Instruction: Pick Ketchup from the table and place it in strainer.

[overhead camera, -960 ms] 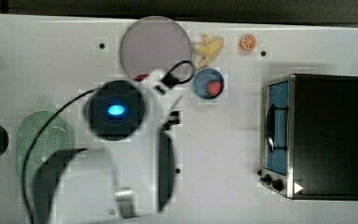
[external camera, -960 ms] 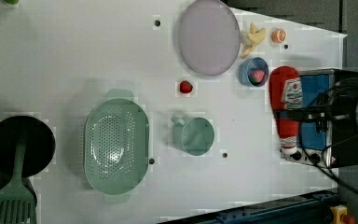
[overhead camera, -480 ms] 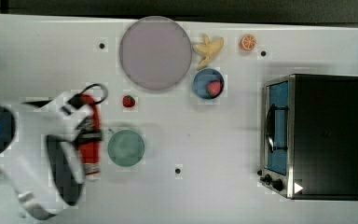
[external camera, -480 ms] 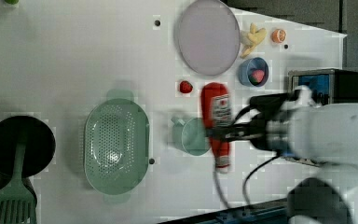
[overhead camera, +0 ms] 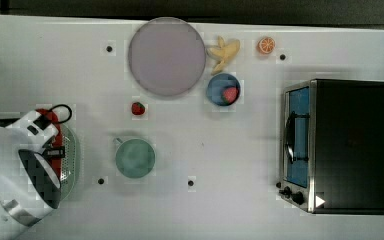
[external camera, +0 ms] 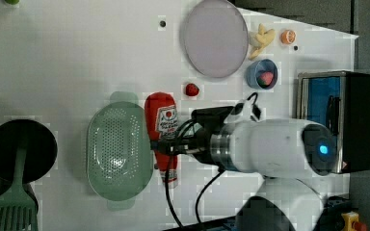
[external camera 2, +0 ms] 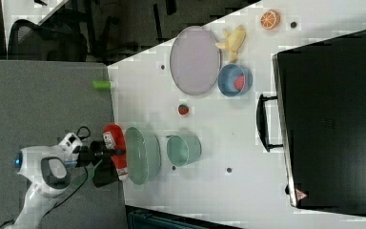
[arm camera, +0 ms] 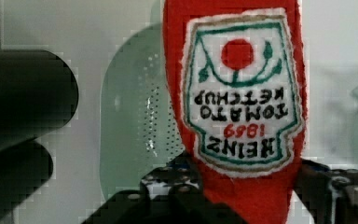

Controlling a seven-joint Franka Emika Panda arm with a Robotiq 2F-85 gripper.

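Note:
The Ketchup (external camera: 161, 119) is a red soft bottle with a white label, and my gripper (external camera: 167, 147) is shut on its narrow lower part, holding it off the table. In the left view it hangs at the right rim of the strainer (external camera: 118, 153), a pale mint-green perforated oval basket. In the top view my arm covers most of the strainer (overhead camera: 73, 156), and red of the Ketchup (overhead camera: 56, 150) shows over it. The wrist view has the Ketchup (arm camera: 238, 93) close up with the strainer (arm camera: 133, 130) behind it. In the right view the Ketchup (external camera 2: 115, 149) sits beside the strainer (external camera 2: 142, 155).
A teal mug (overhead camera: 135, 158) stands close to the strainer. A strawberry (overhead camera: 138, 108), a lilac plate (overhead camera: 166, 56), a blue bowl (overhead camera: 223, 90) and a banana (overhead camera: 224, 50) lie farther off. A toaster oven (overhead camera: 340, 145) fills the top view's right. A black utensil holder with a green spatula (external camera: 12, 211) borders the strainer.
My arm has carried the Ketchup to the top view's left, past the mug, to the strainer. The grip on the bottle has held.

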